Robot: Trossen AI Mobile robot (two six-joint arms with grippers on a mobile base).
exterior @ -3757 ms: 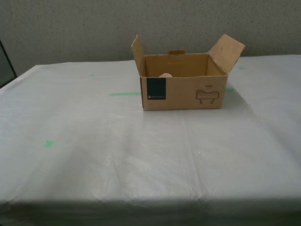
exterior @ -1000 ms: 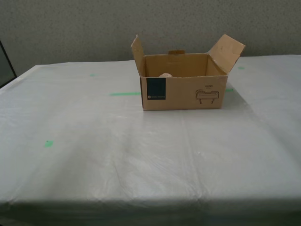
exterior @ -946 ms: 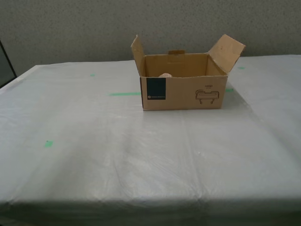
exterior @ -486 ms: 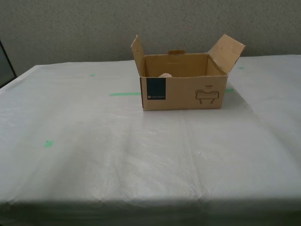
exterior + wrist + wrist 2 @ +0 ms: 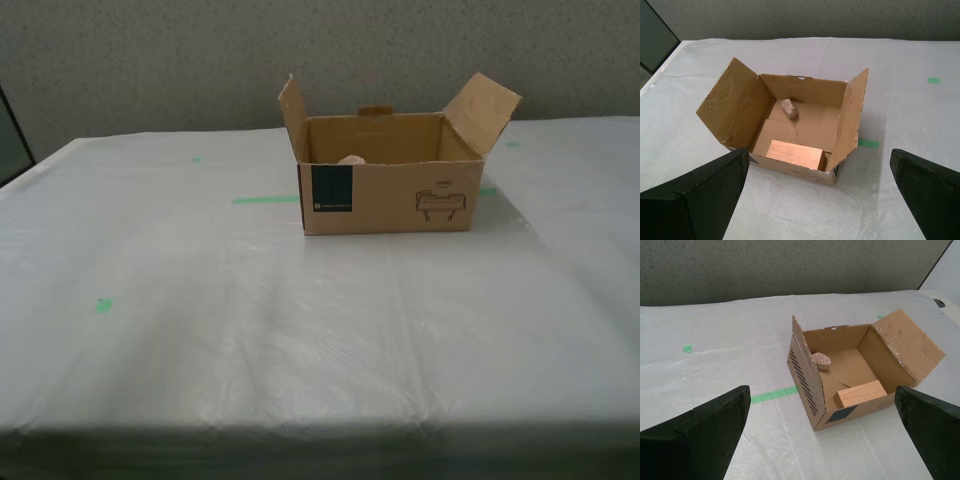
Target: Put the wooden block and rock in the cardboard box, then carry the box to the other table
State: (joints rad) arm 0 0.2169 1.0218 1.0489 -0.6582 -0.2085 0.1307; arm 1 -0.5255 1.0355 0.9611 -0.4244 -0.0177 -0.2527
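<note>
Worktop (image 5: 300,330) surface is whitish-grey and sheet-like, slightly wrinkled, and fills most of the exterior view in front of a speckled grey wall (image 5: 150,60). A green tape line (image 5: 265,199) is seen on it, running out from behind the box toward the exterior view's left, and a small green mark (image 5: 103,304) lies nearer the camera on the same side.

The cardboard box (image 5: 390,200) is seen standing upright on the worktop, toward its far side and a little to the exterior view's right of centre. Both side flaps are raised and splayed outward. A dark teal label (image 5: 332,189) and a line drawing (image 5: 442,203) are noted on the front wall.

The wooden block (image 5: 794,154) is found lying flat on the box floor, against the front wall, as both wrist views confirm. The rock (image 5: 788,108) is found inside the box as well, near the back wall and apart from the block; only its top is visible over the front wall in the exterior view.

The first tool (image 5: 820,200) is held above and in front of the box, its fingers spread wide apart and nothing between them. The second tool (image 5: 822,437) is likewise held clear of the box, fingers wide apart and empty. Neither tool is in contact with the box.
</note>
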